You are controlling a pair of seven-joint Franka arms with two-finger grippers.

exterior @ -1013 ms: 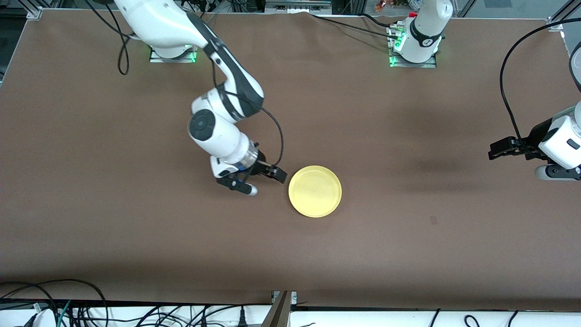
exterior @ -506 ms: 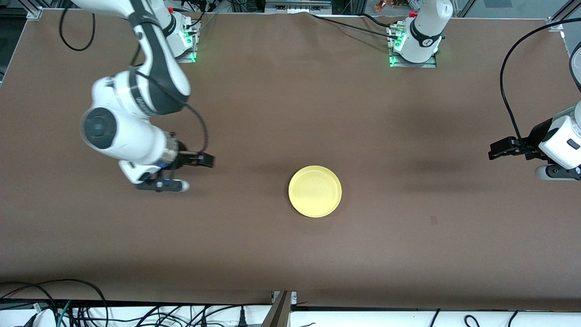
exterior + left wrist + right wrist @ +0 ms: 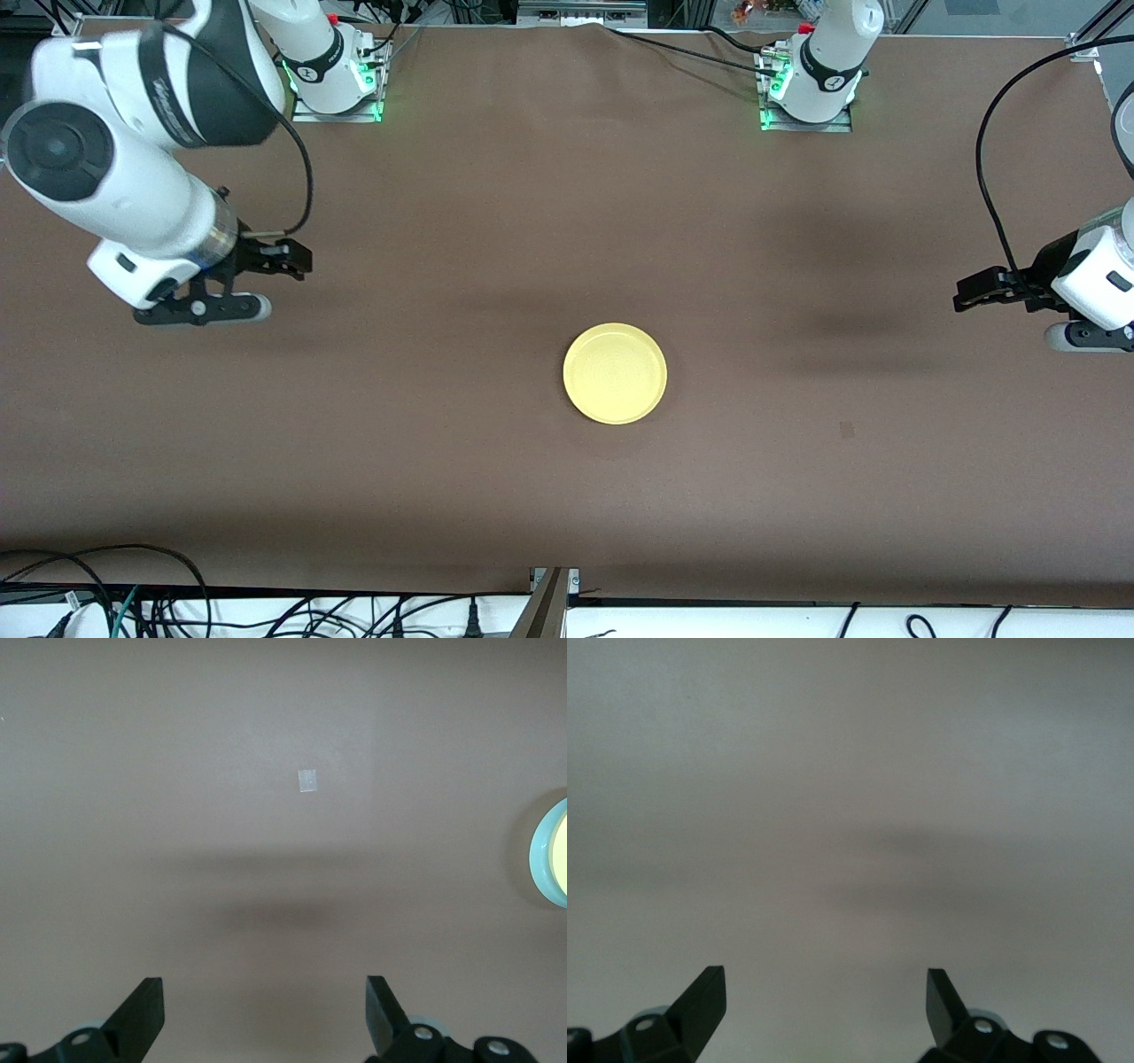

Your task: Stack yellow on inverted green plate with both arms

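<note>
Front view: yellow point(image 3: 615, 373) atop green plate point(image 3: 537, 853) | left gripper point(image 3: 264, 1017) fingers wide | right gripper point(image 3: 826, 1008) fingers wide

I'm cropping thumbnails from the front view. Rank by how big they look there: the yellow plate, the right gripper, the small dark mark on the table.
1. right gripper, widest, though it is up in the air, so nearness to the camera may enlarge it.
2. yellow plate, smaller.
3. dark mark, smallest.

White arms point(image 3: 133, 204), black bands, black cables
</note>
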